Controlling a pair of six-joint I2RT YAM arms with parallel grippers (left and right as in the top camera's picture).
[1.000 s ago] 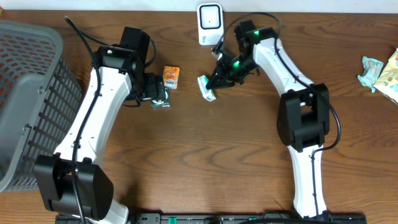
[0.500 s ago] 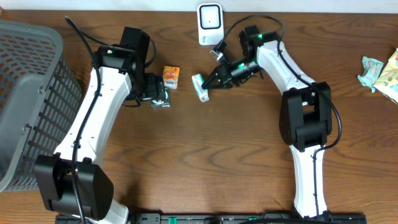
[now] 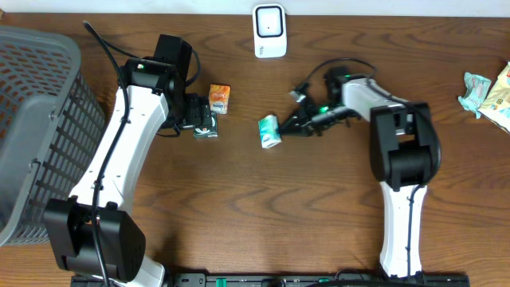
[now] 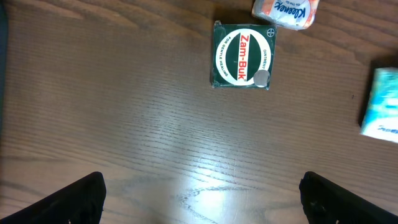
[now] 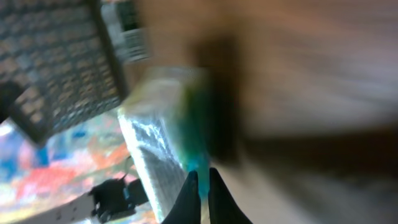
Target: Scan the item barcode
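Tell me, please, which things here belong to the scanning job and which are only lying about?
For the job:
teal packet, held in the right claw
white scanner

Lying about:
Zam-Buk box
Kleenex pack
grey basket
wrappers at the right edge

The table (image 3: pixel 239 207) is viewed from straight above. The green box (image 4: pixel 242 56), at twelve o'clock in the close, downward left wrist view, is shared. The right wrist view is blurred.
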